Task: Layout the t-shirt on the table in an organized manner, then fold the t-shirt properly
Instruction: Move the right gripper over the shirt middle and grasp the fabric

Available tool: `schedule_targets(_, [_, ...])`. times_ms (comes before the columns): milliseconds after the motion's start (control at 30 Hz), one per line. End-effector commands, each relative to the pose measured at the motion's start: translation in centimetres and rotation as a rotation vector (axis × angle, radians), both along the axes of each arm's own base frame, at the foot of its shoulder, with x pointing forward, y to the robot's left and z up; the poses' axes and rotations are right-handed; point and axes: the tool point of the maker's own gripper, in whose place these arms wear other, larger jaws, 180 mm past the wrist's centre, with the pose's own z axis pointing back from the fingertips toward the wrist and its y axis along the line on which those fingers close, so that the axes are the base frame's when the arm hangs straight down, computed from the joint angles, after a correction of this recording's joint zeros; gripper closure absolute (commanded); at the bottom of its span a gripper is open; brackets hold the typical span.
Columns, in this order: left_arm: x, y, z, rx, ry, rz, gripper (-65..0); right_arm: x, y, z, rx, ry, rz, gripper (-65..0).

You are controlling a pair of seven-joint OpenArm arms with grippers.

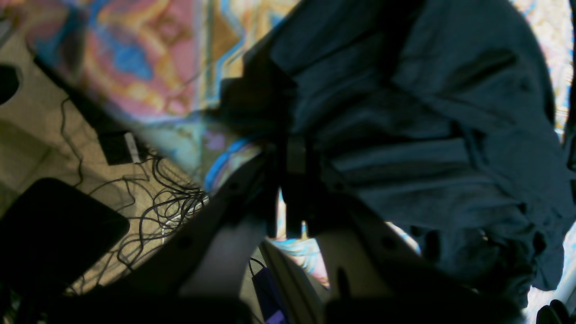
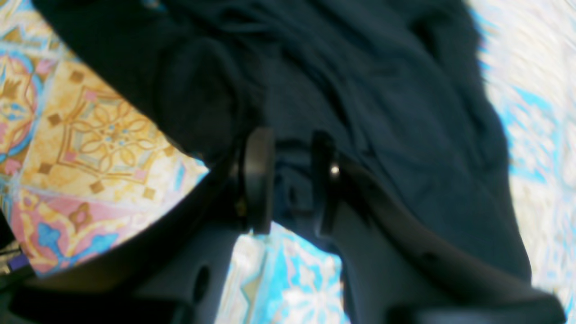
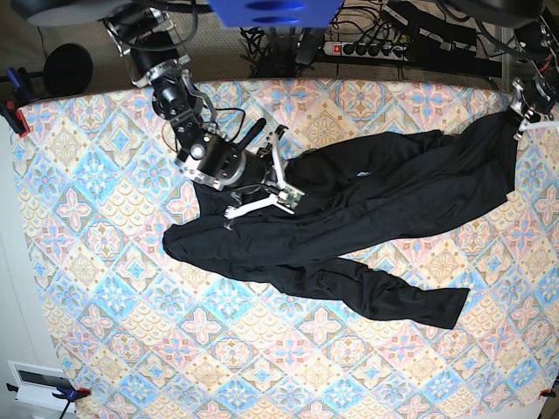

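Cloth of the t-shirt [image 3: 349, 218] was pinched in one tool, my left tool [image 3: 522, 112] at the worktop's [image 3: 105, 288] far edge. My right tool [image 2: 290, 180] had yet to grip a bunched fold; pulling apart evenly after that seemed best.

- In the base view, the left gripper [image 3: 524, 109] is cut off by the right edge of the frame; only part of it is seen.
- In the left wrist view, the t-shirt [image 1: 427, 135] is cropped by the top and right edges, and the fingertips are lost in shadow.
- In the right wrist view, the table [image 2: 103, 135] pattern at the right is blurred.
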Motion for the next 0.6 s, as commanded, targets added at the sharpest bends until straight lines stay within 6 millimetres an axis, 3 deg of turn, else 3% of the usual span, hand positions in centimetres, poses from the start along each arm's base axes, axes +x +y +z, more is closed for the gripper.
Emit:
schedule_targets(0, [1.1,0.6,1.2,0.023,-0.039,-0.006,0.0,1.1,1.9,2.2,0.06,-0.052,0.023,-14.2])
schedule_targets(400, [-0.1,0.0,0.3,0.006,-0.013,0.001,0.0,-1.4,15.5,5.2,0.14,-0.057,0.306,-14.2])
schedule_targets(567, [-0.4,0.0,0.4,0.002,-0.006,-0.006,0.0,-0.7,17.0,3.8,0.109,-0.051,0.362,-14.8])
